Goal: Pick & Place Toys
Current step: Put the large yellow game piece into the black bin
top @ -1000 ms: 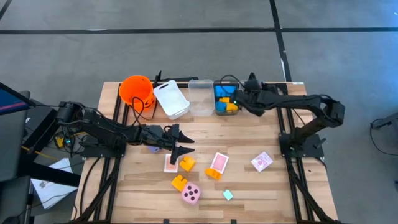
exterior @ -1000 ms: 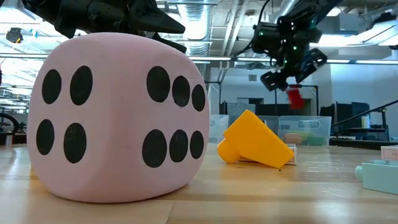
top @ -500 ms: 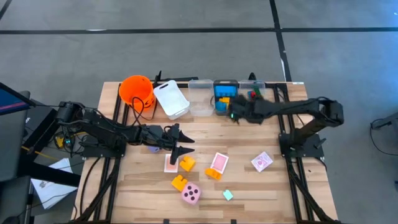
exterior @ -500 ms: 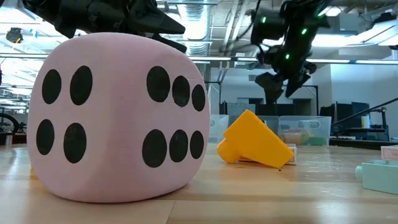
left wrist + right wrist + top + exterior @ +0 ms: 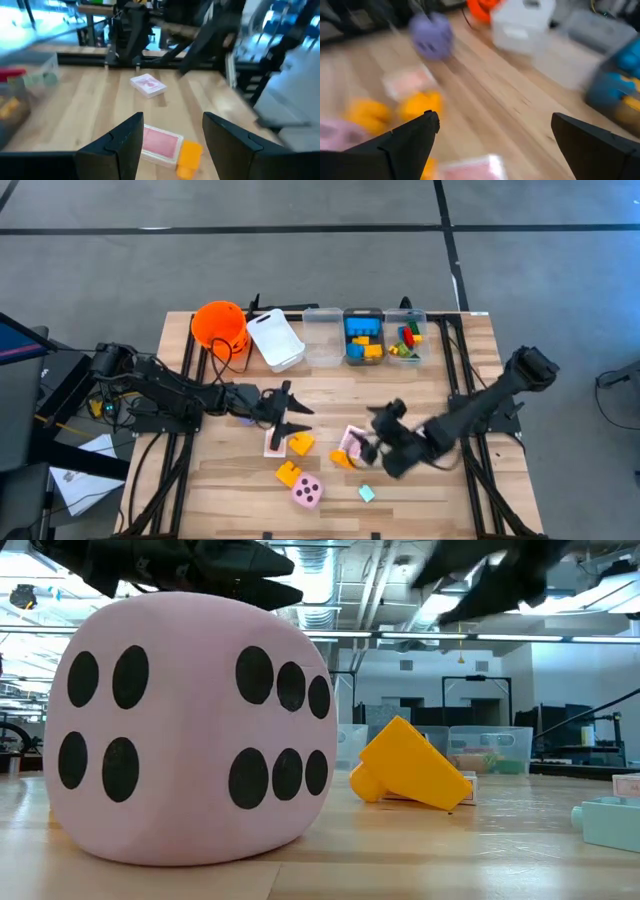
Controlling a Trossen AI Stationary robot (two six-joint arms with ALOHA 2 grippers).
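Note:
My left gripper (image 5: pixel 290 423) hangs open and empty over a pink-backed card (image 5: pixel 274 443) and an orange brick (image 5: pixel 300 443); its wrist view (image 5: pixel 172 125) looks past them to another card (image 5: pixel 160 145) with an orange brick (image 5: pixel 189 155). My right gripper (image 5: pixel 363 446) is open and empty, high over the table's middle beside that second card (image 5: pixel 351 441) and brick (image 5: pixel 343 459). The pink dotted die (image 5: pixel 307 491) rests on the table near the front. A purple die (image 5: pixel 432 37) lies by my left arm. A third card (image 5: pixel 421 440) lies to the right.
Along the far edge stand an orange bucket (image 5: pixel 220 326), a white bin (image 5: pixel 275 338), a clear bin (image 5: pixel 323 336), a bin with blue and yellow bricks (image 5: pixel 362 340) and a bin with red, green and yellow bricks (image 5: pixel 405 340). An orange brick (image 5: pixel 289 473) and a mint brick (image 5: pixel 366 493) lie near the front.
My right gripper held a red brick over the far bins; the brick has left it and lies in the far right bin. The gripper has then swung fast toward the near edge, high over the middle card.

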